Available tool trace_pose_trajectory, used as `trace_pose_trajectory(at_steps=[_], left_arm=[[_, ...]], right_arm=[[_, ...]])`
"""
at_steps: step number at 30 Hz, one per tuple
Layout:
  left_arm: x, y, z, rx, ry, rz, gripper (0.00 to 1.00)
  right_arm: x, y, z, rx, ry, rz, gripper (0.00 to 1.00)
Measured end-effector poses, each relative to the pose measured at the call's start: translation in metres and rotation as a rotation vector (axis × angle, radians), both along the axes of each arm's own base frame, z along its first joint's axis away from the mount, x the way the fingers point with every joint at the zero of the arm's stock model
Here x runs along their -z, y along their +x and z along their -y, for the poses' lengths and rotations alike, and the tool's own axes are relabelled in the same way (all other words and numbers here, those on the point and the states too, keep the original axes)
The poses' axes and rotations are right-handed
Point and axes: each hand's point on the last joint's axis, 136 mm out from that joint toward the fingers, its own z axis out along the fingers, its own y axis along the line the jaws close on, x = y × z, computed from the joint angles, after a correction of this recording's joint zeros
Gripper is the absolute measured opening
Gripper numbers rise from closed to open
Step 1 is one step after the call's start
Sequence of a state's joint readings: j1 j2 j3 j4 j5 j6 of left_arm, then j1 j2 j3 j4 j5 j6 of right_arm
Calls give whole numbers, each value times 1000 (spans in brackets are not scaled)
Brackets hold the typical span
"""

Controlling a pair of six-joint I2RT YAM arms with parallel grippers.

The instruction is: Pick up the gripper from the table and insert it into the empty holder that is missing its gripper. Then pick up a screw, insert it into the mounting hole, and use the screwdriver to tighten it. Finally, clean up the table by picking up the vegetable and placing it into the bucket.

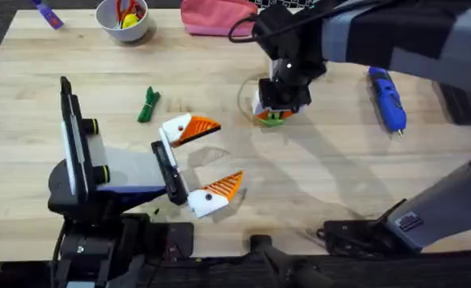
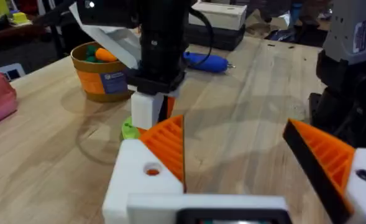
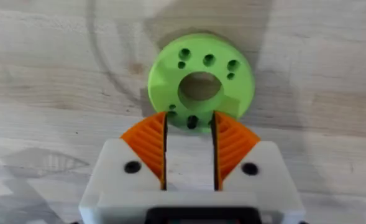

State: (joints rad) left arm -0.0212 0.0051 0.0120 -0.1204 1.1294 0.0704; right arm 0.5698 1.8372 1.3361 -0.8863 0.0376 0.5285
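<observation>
- Overhead: the right tool (image 1: 273,112) hangs straight down over a green disc (image 1: 274,119) near the middle of the wooden surface (image 1: 315,176). The blue screwdriver (image 1: 387,98) lies well to its right. The dark green vegetable (image 1: 148,105) lies apart on the left side. The left tool (image 1: 201,160) sits low over the surface, its two orange-tipped white fingers spread wide.
- Left wrist: the left tool's orange fingers (image 2: 170,146) stand far apart. Beyond them the right tool (image 2: 150,109) points down at the green disc (image 2: 129,129). The brown-orange bucket (image 2: 102,78) stands behind it, with toys inside, and the screwdriver (image 2: 206,61) lies farther back.
- Right wrist: the right tool's (image 3: 190,149) orange fingers are narrowly parted, pinching nothing, their tips just over the near rim of the green disc (image 3: 201,79), which lies flat with a centre hole and small holes around it.
</observation>
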Motion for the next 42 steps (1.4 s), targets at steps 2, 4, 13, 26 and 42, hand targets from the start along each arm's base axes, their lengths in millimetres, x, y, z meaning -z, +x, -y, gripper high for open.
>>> trace_pose_trajectory(at_steps=[2, 4, 13, 26, 42], left_arm=[[0, 0, 0, 0, 0, 0, 985], [0, 0, 0, 0, 0, 0, 986], [0, 0, 0, 0, 0, 0, 986], [0, 0, 0, 0, 0, 0, 985], [0, 0, 0, 0, 0, -1, 986]], right_arm=[[2, 0, 0, -3, -8, 0, 350], [1, 1, 1, -3, -14, 5, 293], [1, 4, 4, 0, -41, 25, 11], [-2, 1, 2, -13, -51, 20, 6], [-139, 12, -21, -130, 28, 165, 6]])
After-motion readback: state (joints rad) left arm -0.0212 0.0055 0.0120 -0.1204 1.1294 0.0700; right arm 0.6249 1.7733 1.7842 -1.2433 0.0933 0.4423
